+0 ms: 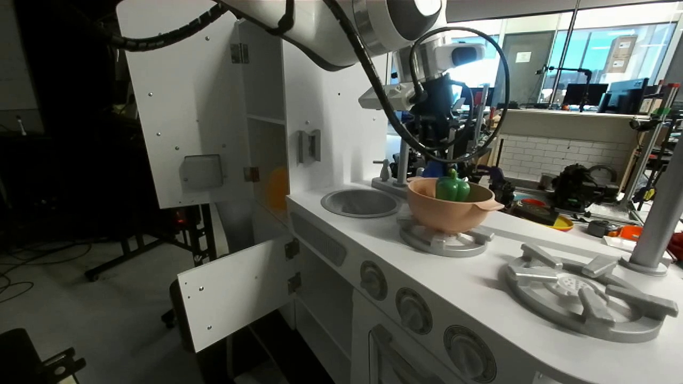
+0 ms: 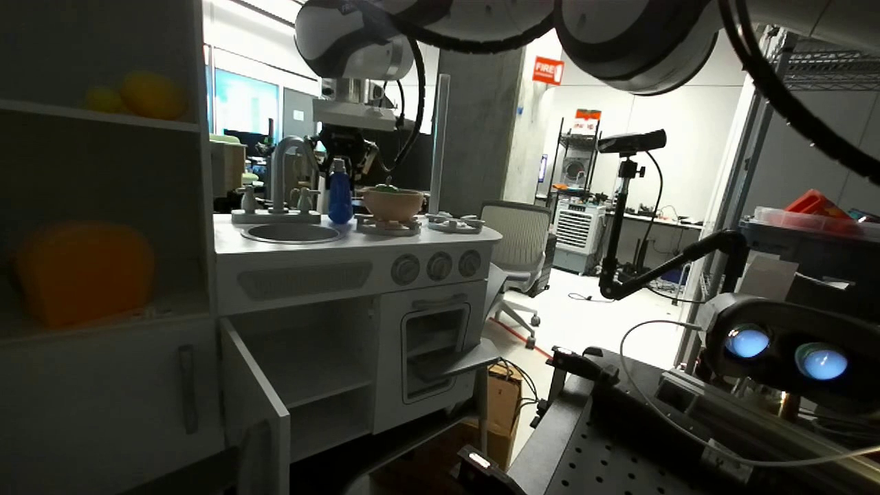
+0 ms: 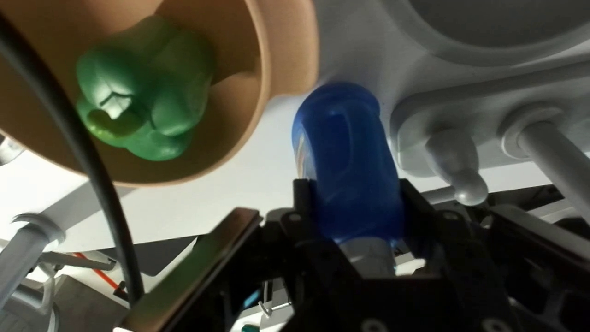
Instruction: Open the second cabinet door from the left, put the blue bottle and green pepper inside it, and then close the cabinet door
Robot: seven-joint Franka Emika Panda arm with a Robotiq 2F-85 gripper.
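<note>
While the blue bottle [image 3: 345, 152] stands on the counter [image 1: 373, 233], clasped by the hand [image 3: 357, 196], the green pepper [image 3: 147, 87] sits in the bowl [image 1: 435, 214]; the cabinet door [image 1: 236, 292] hangs open, so stowing both and shutting it remain.

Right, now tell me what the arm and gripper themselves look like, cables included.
The arm is white and rounded, with dark caps and silvery-grey bands. Black cables run along it, one in a wide loop. The gripper is mostly black, with angular, linked fingers and blunt tips. No marking on either is legible.
</note>
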